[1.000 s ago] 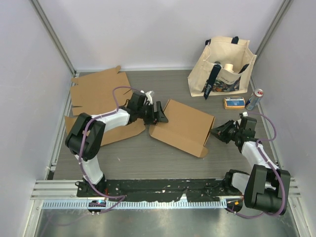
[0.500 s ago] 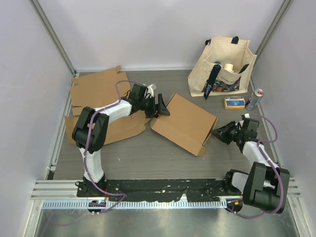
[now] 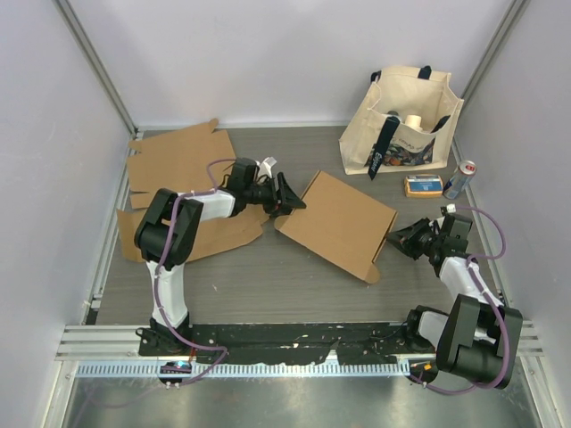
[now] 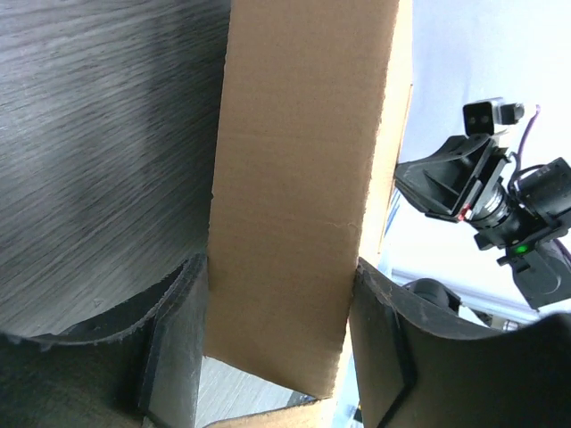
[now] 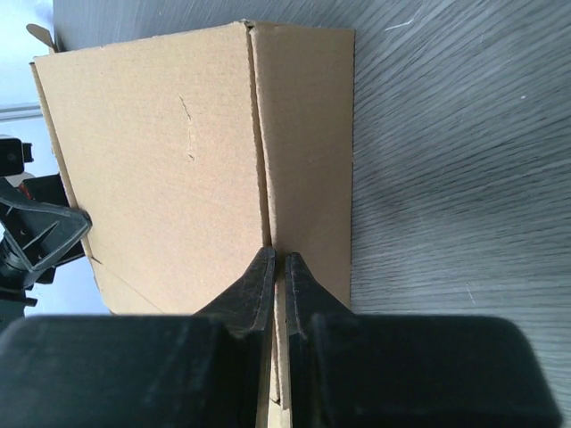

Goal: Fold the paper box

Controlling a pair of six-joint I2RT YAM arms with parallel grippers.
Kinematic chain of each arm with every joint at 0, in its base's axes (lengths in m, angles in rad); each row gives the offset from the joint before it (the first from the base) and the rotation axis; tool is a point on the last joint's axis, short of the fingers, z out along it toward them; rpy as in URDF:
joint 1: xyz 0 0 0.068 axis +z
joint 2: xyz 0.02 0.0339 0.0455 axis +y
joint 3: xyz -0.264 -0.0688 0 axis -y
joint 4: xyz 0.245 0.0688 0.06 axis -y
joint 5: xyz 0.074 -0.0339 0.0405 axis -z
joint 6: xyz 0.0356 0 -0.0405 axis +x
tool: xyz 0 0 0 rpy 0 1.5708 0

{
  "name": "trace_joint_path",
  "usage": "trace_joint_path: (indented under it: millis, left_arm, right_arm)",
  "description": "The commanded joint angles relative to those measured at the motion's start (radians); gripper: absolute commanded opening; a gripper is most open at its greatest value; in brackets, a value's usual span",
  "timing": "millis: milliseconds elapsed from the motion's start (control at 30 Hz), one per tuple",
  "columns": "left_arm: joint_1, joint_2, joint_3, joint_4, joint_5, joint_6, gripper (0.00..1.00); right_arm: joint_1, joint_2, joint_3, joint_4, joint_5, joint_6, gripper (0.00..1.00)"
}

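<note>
The brown paper box (image 3: pixel 339 223) lies partly folded in the middle of the table, tilted in the top view. My left gripper (image 3: pixel 287 198) is at its left end. In the left wrist view a cardboard panel (image 4: pixel 294 178) fills the gap of the left gripper (image 4: pixel 281 267), and both fingers (image 4: pixel 169 348) touch its sides. My right gripper (image 3: pixel 399 239) is at the box's right end. In the right wrist view the right gripper (image 5: pixel 277 259) is shut on a thin cardboard edge of the paper box (image 5: pixel 169 152).
Flat cardboard sheets (image 3: pixel 178 160) lie at the back left, one (image 3: pixel 214 236) under the left arm. A cream tote bag (image 3: pixel 406 120) stands at the back right, with a small yellow box (image 3: pixel 422 185) and a can (image 3: pixel 460 178) in front of it. Walls close both sides.
The left gripper's jaws have narrowed onto the box's left end. The box has shifted slightly to the right and turned, and the right gripper has hardly moved.
</note>
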Motion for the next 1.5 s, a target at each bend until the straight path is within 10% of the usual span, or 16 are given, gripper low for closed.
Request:
trace_joint_path:
  millis: [0, 267, 500, 900, 1233, 1467]
  left_arm:
    - [-0.046, -0.028, -0.012, 0.200, 0.188, -0.159, 0.48]
    - [-0.060, -0.123, -0.068, 0.177, 0.137, -0.229, 0.35]
    - [-0.043, -0.218, -0.114, 0.004, 0.086, -0.234, 0.34]
    - [-0.023, -0.383, -0.075, -0.669, -0.039, -0.265, 0.32]
    - [0.028, -0.554, -0.163, -0.705, -0.030, -0.327, 0.32]
    - [0.035, -0.660, -0.025, -0.944, -0.329, 0.077, 0.60]
  right_arm:
    - [0.023, 0.005, -0.050, -0.123, 0.073, -0.050, 0.05]
    - [0.112, -0.176, 0.012, -0.192, 0.131, -0.062, 0.35]
    - [0.316, -0.333, 0.309, -0.441, 0.480, -0.166, 0.69]
    - [1.193, -0.066, 0.861, -0.629, 0.981, -0.634, 0.71]
    - [1.202, -0.184, 0.773, -0.574, 0.872, -0.545, 0.85]
    - [1.281, -0.075, 0.721, -0.647, 0.768, -0.446, 0.85]
